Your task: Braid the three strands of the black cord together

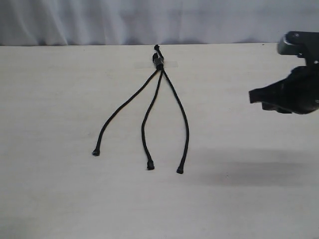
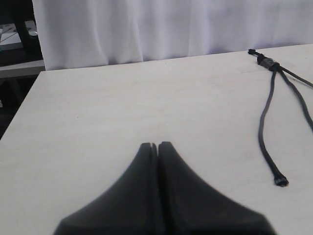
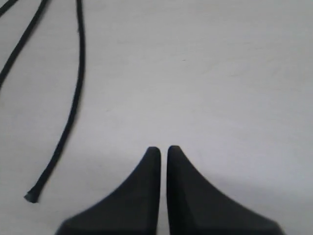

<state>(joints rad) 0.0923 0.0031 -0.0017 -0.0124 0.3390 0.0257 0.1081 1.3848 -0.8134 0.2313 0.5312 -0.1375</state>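
Note:
The black cord lies flat on the table, its knotted head (image 1: 158,62) at the far side. Its three strands fan toward the front: left strand (image 1: 119,113), middle strand (image 1: 147,115), right strand (image 1: 182,117), none crossing another. My right gripper (image 1: 252,96) hovers to the right of the cord, well apart from it. In the right wrist view its tips (image 3: 160,149) stand almost together with only a sliver of table between them, and the right strand (image 3: 73,107) runs beside them. My left gripper (image 2: 155,145) is shut on nothing. The cord's head (image 2: 266,62) and left strand (image 2: 264,127) lie off to its side.
A pale wooden table (image 1: 60,189) carries only the cord. A white curtain (image 1: 99,20) hangs behind its far edge. In the left wrist view the table's side edge (image 2: 19,115) drops off to dark furniture.

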